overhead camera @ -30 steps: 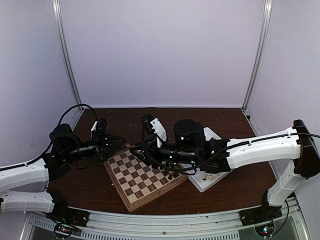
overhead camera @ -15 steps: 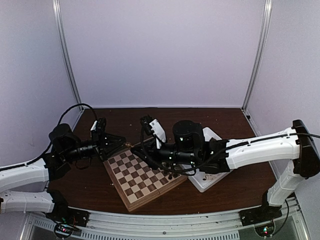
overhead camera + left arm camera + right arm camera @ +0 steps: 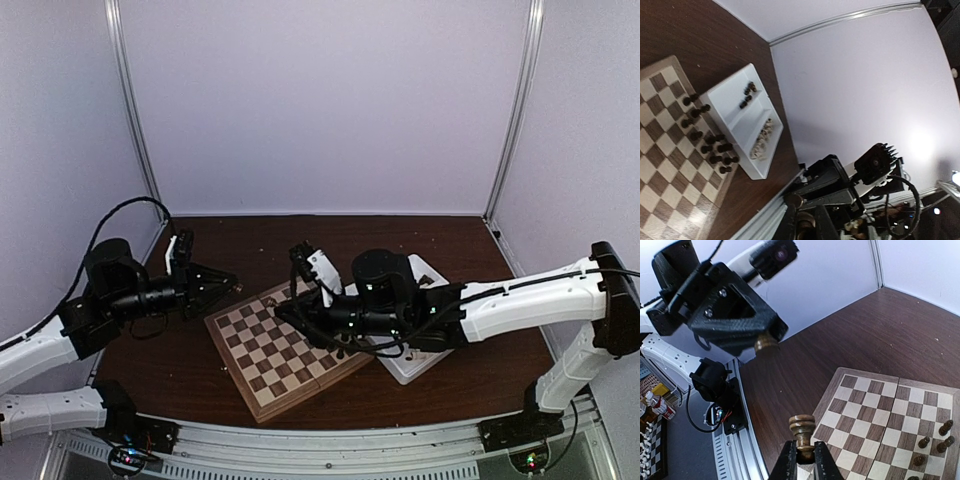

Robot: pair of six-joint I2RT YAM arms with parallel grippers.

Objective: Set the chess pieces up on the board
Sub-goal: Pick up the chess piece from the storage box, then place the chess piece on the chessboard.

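Chess piece (image 3: 801, 431) lengthwise along right gripper (image 3: 803, 451)

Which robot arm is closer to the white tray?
Right. The right arm lies across the white tray, the right gripper by the board; the left gripper hovers beyond the board's other side.
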